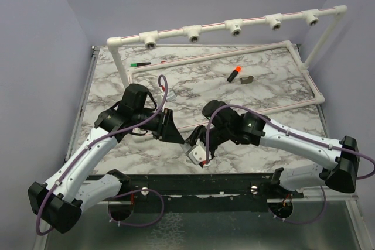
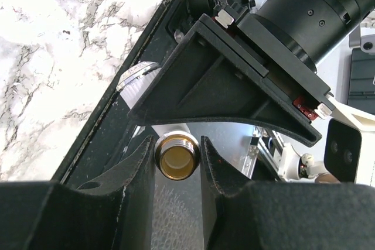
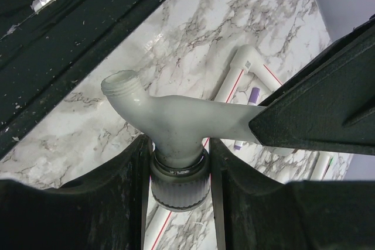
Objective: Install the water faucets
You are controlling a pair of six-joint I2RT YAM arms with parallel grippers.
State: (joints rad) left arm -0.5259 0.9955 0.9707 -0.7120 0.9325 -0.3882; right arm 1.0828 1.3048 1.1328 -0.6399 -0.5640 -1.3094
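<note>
Right wrist: the right fingers (image 3: 82, 203) are clamped on the knob of the faucet (image 3: 176, 115), its threaded stem (image 3: 121, 81) left free. Left wrist: the left fingers (image 2: 117, 203) pinch its brass-rimmed end; I'd release only 1 grip, once the other is firm. Top: both arms meet over the near edge of the surface (image 1: 275, 80). The 5 sockets (image 1: 235, 28) stand well apart across open room, 2 black sticks (image 1: 234, 75) lying between.
</note>
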